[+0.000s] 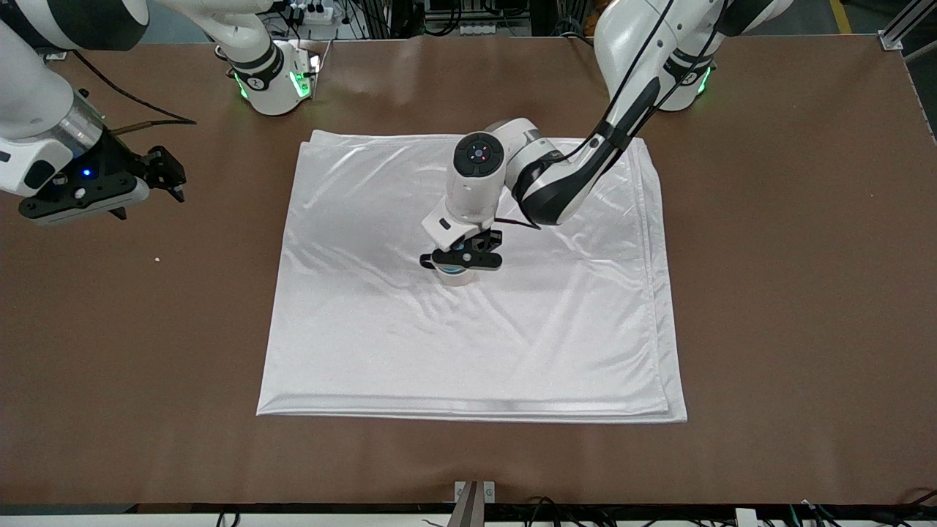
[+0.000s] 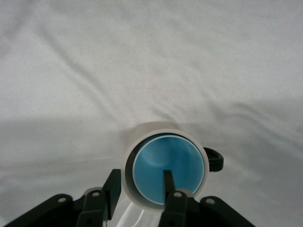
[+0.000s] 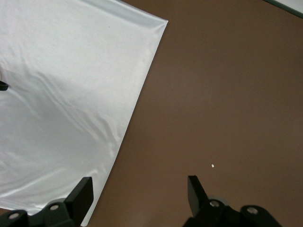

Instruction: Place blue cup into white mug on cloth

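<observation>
The blue cup point(image 2: 170, 153) sits inside the white mug point(image 2: 158, 127), which stands upright on the cloth point(image 2: 142, 56) with its black handle point(image 2: 216, 159) to one side. My left gripper point(image 2: 140, 177) is open just over them: one finger point(image 2: 167, 182) is above the blue cup, the other finger point(image 2: 112, 187) is outside the mug wall, apart from it. In the front view the left gripper point(image 1: 461, 260) hides most of the mug point(image 1: 455, 279) near the middle of the cloth point(image 1: 512, 337). My right gripper point(image 1: 170, 178) is open and empty, waiting over bare table.
The brown table point(image 1: 790, 293) surrounds the cloth. A tiny white speck point(image 1: 157, 259) lies on the table toward the right arm's end; it also shows in the right wrist view point(image 3: 212, 166), where the cloth's edge point(image 3: 142, 90) runs beside the right gripper point(image 3: 139, 187).
</observation>
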Controlling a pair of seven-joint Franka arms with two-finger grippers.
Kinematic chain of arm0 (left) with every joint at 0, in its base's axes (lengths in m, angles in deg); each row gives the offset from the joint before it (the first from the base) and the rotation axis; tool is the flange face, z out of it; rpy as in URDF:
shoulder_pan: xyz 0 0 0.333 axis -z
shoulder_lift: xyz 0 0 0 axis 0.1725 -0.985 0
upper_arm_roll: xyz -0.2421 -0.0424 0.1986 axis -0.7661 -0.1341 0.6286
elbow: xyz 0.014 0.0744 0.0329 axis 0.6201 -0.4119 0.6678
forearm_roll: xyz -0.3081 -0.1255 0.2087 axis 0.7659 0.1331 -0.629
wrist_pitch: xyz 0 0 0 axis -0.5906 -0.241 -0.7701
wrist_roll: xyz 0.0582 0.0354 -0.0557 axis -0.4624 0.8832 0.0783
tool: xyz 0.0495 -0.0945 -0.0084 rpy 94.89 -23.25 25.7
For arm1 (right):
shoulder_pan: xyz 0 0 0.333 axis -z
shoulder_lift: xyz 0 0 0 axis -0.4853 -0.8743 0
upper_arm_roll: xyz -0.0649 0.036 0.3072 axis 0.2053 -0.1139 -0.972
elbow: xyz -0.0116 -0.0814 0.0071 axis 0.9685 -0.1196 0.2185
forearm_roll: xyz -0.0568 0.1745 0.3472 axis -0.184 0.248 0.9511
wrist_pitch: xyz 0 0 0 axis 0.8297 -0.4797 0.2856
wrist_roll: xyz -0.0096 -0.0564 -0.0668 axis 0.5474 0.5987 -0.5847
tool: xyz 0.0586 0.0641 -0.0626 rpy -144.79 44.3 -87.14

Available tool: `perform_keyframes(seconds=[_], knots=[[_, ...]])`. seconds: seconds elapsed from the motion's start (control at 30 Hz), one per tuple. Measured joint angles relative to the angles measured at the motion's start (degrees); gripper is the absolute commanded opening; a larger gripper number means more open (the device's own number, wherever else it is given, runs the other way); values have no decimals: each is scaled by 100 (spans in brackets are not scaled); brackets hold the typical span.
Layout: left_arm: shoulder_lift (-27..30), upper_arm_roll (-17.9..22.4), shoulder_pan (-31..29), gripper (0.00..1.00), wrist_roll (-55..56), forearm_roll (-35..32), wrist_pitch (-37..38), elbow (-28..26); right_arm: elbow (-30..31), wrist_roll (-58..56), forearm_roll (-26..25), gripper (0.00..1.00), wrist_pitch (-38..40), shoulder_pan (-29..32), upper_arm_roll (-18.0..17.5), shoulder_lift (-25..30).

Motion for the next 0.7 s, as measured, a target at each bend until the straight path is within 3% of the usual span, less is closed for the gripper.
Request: perform_keyframes(seconds=[0.17, 0.4, 0.7], knots=[[254, 118, -37, 100, 0, -5, 111, 146, -62, 329, 3, 100, 16, 10, 6, 0], [1134, 280, -263, 100, -41, -14, 1078, 243, -119, 1047, 5, 100, 24, 16, 6, -1], [2081, 336, -1150, 100, -1029, -23, 2000, 229, -256, 1573, 26, 100, 25, 34, 6, -31]])
